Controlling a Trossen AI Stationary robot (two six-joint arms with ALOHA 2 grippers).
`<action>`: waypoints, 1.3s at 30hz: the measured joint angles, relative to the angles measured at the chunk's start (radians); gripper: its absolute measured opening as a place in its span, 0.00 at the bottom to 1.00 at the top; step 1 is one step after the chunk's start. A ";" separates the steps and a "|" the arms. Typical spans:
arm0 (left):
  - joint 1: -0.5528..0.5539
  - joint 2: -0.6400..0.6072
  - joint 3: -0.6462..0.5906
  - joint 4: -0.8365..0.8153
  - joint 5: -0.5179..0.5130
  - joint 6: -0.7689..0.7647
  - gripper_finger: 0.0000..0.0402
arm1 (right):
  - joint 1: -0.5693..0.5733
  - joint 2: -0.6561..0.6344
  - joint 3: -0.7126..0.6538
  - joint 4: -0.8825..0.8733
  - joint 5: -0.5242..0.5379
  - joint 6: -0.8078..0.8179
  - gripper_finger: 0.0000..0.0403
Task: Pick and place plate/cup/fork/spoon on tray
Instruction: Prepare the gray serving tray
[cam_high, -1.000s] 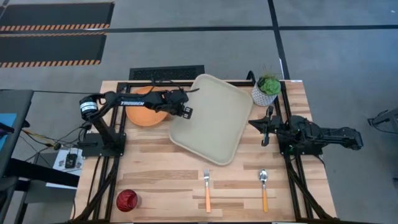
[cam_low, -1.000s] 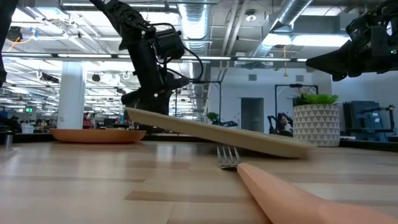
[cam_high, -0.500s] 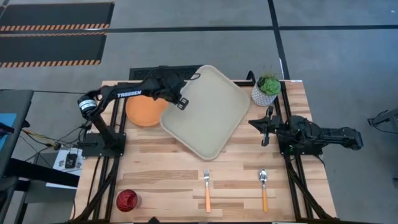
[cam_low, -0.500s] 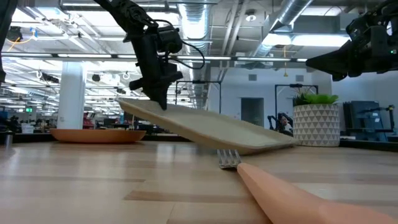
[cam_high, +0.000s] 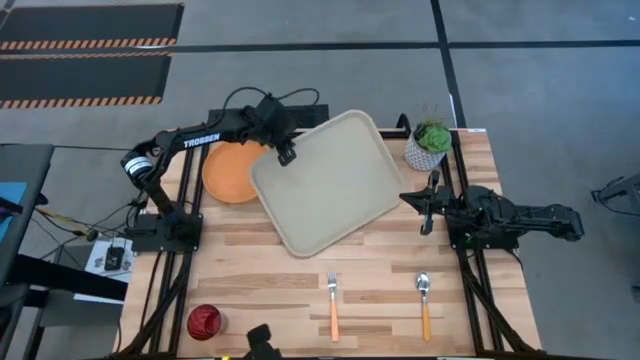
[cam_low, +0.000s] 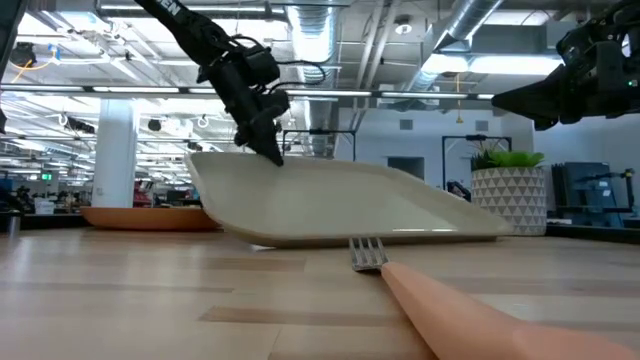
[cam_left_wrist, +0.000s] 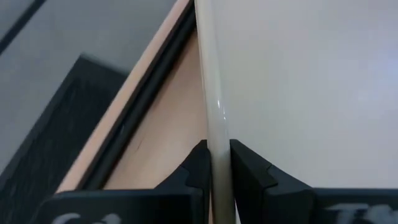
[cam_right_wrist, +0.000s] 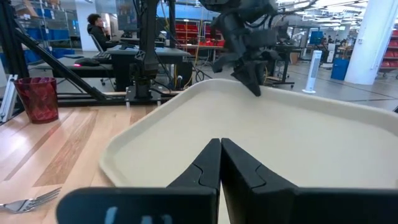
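Note:
The beige tray (cam_high: 330, 185) stands tilted in the table's middle, its far left side raised and its near edge (cam_low: 300, 240) on the wood. My left gripper (cam_high: 285, 152) is shut on the tray's rim. The orange plate (cam_high: 226, 173) lies flat at the far left, beside the tray. The red cup (cam_high: 203, 322) stands at the near left corner. The fork (cam_high: 333, 305) and the spoon (cam_high: 424, 300) lie near the front edge. My right gripper (cam_high: 428, 200) waits shut at the right, touching nothing. My left gripper pinches the tray's raised rim (cam_left_wrist: 214, 130) between its two fingers (cam_left_wrist: 200, 167), one inside the tray and one outside, on the far left edge near a corner. The fingers slant down from the far left. That side is lifted, and the tray slopes down to the table.
A white pot with a green plant (cam_high: 430, 143) stands at the far right, close to the tray's far corner. Bare wood lies along the front between the cup and the fork. A small dark object (cam_high: 261, 340) shows at the front edge.
My left gripper has gone up and toward the far edge, rolling as it went, still shut on the rim. The tray has swung clockwise as seen from above, and its far left side has tipped up higher while its near edge stays on the table.

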 joint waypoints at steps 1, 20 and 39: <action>0.001 0.000 0.000 0.019 0.031 0.017 0.07 | 0.000 0.000 0.000 0.000 0.000 0.000 0.08; -0.042 0.065 0.021 0.223 0.214 0.138 0.06 | 0.000 0.000 0.000 0.000 0.000 0.000 0.08; -0.074 0.240 0.121 0.244 0.234 0.252 0.06 | 0.000 0.006 0.000 0.000 0.000 0.000 0.08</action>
